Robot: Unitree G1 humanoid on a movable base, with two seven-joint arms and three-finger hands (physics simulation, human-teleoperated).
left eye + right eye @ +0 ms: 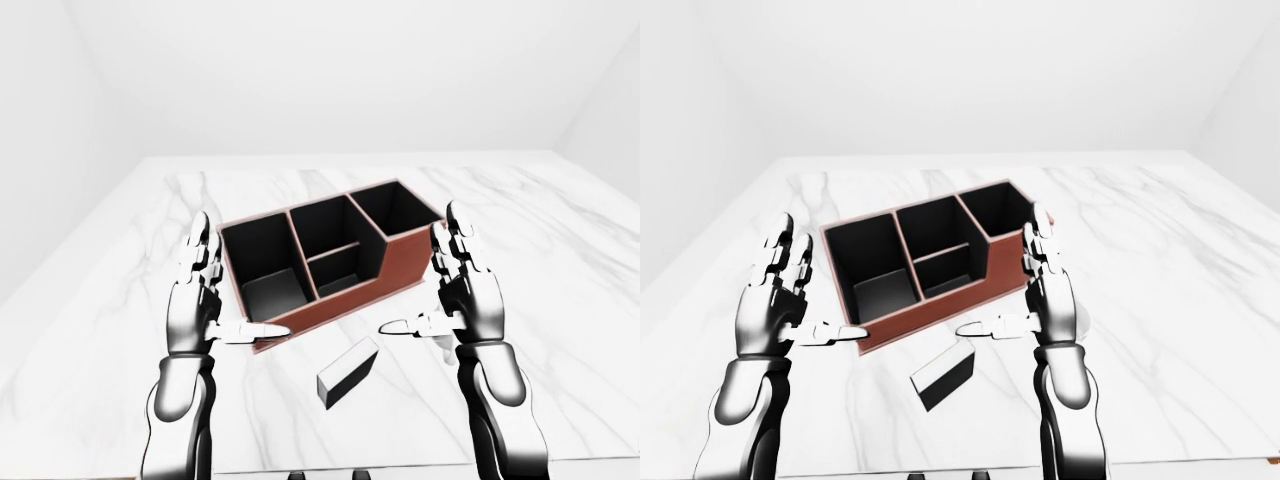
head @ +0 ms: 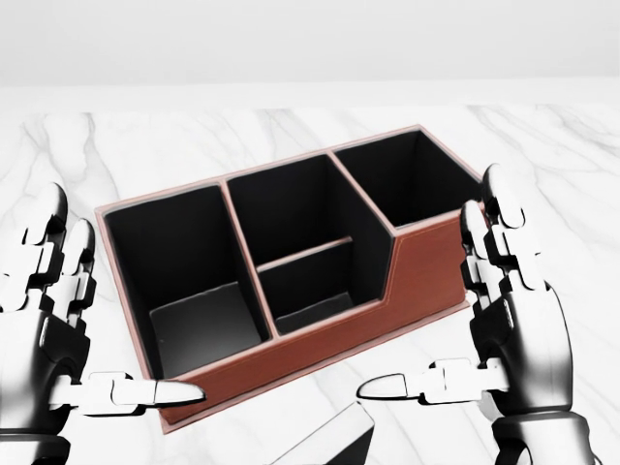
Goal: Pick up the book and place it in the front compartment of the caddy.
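Note:
A brown caddy (image 2: pixel 426 269) with black compartments stands on the white marble table. Its low middle compartment (image 2: pixel 302 289) faces the bottom of the head view. The book (image 1: pixel 347 371), black with white page edges, stands upright on the table just below the caddy. In the head view only the book's top corner (image 2: pixel 331 441) shows at the bottom edge. My left hand (image 1: pixel 238 283) hovers open at the caddy's left end. My right hand (image 1: pixel 424 275) hovers open at the caddy's right end. Both thumbs point inward above the book, and neither hand touches it.
The marble table (image 1: pixel 560 260) stretches wide to the right and beyond the caddy. Its near edge (image 1: pixel 330 466) runs along the bottom of the left-eye view, close under the book. Plain white walls stand behind.

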